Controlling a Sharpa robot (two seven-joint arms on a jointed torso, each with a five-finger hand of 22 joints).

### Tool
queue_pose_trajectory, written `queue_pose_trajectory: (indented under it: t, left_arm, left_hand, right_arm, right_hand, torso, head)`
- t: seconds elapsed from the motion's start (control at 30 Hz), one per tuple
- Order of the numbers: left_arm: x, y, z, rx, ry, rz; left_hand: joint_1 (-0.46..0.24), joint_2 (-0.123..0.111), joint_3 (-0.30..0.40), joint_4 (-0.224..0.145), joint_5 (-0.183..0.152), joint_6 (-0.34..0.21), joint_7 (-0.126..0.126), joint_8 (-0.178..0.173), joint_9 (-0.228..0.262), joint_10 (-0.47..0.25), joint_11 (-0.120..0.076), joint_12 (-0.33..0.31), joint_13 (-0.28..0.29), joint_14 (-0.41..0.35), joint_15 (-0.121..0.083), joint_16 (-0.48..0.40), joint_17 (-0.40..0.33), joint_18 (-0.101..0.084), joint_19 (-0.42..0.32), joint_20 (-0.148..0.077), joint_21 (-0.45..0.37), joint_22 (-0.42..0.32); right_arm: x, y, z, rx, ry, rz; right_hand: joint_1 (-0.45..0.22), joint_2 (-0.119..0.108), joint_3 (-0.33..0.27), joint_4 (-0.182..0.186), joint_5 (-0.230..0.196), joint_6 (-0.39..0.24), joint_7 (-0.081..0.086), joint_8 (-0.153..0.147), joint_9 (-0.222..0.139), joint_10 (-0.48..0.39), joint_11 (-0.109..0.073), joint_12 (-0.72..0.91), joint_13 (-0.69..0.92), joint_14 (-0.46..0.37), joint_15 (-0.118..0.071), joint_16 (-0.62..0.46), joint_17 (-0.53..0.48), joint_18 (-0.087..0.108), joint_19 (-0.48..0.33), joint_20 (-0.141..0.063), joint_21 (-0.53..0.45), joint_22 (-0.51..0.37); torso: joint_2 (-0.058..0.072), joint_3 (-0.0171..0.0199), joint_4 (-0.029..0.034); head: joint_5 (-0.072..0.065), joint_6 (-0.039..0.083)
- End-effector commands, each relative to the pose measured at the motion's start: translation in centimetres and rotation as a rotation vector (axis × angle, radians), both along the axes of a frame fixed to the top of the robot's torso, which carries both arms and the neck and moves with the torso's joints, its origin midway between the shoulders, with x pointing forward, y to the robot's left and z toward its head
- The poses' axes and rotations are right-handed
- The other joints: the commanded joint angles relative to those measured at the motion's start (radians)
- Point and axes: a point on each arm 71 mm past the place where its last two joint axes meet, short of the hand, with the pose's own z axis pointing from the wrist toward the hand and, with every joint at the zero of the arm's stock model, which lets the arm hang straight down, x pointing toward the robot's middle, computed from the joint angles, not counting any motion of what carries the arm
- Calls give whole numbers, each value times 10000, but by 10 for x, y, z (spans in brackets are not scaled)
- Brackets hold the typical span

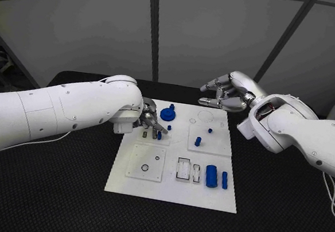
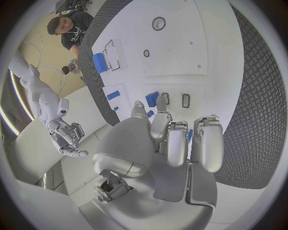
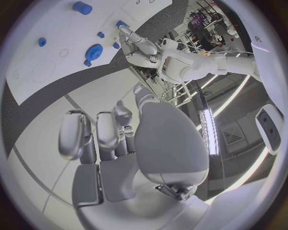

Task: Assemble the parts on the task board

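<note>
Board of flat white plate, toothed blue gear, left hand fingers curled over small parts, right hand fingers loosely curled, empty.

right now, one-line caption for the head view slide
Left hand works at the task board; right hand hovers beyond its far edge.

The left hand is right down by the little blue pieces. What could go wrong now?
The left hand has its fingers low over the task board, close to small blue parts. It might knock one over or push it away. The blue gear sits just beside the fingers, so a sideways move could bump it. The right hand hangs past the board's far edge, holding nothing, so it cannot steady anything.
</note>
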Motion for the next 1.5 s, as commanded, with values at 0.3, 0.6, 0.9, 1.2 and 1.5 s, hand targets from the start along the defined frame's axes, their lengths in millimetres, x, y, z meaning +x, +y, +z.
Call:
queue_pose_trajectory:
  t: [0.3, 0.6, 0.9, 1.2, 1.5]
  left_arm:
    - [0, -3, -1, 173, 80, -70]
    - [0, -4, -1, 129, 50, -70]
    - [-1, -6, -1, 102, 83, -185]
    - [0, -5, -1, 107, 92, -162]
    - [-1, -3, -1, -9, 113, -216]
  left_hand:
    - [280, 55, 164, -65, 387, -45, -56, -133, 81, 45, -39, -69, 822, 870, -41, 11, 2059, -87, -37, -14, 50, 576]
    - [476, 57, 229, -114, 922, -33, -74, -244, 144, 50, -56, -115, 850, 870, -57, 6, 2059, -87, -38, -29, 46, 588]
    - [1123, 139, 515, -382, 1980, -48, -128, -456, 175, 47, -109, -185, 886, 878, -102, 25, 2086, -96, -17, -72, 59, 649]
    - [1890, 195, 1282, -655, 2156, -104, -139, -717, 177, 25, -128, -332, 879, 879, -127, 25, 2095, -101, -17, -108, 55, 681]
    - [1944, -406, 2464, -469, 3810, -107, -38, -873, 305, 24, -83, -490, 866, 883, -77, 35, 2113, -101, -15, -84, 51, 718]
  right_arm:
    - [0, 2, 1, -23, 6, 109]
    - [0, 2, 1, -33, 26, 110]
    - [1, 3, 1, -45, 57, 130]
    - [1, 3, 0, -71, 101, 131]
    - [1, 3, 0, -87, 123, 136]
  right_hand:
    - [7, 133, 47, 38, 45, 56, 0, -50, 17, -28, 4, -32, -6, 1, -27, -48, 17, 142, -4, -24, -65, 146]
    - [7, 133, 47, 38, 45, 56, 0, -50, 17, -28, 4, -32, -6, 1, -27, -49, 17, 142, -4, -24, -65, 146]
    - [7, 133, 47, 38, 45, 56, 0, -50, 17, -28, 4, -32, -6, 1, -27, -49, 17, 142, -4, -24, -65, 146]
    - [7, 133, 47, 38, 45, 56, 0, -50, 17, -28, 4, -32, -6, 1, -27, -49, 17, 142, -4, -24, -65, 146]
    - [-4, 152, 53, 48, 53, 59, 0, -51, 20, -8, 3, -4, 8, 14, -29, -43, 40, 138, 11, -26, -59, 155]
  torso:
    - [3, -6, 7]
    - [2, -5, 17]
    - [5, -6, 10]
    - [2, -9, 23]
    - [1, -9, 24]
  head:
    - [9, -36]
    - [0, -49]
    - [8, -71]
    - [-2, -86]
    - [14, -96]
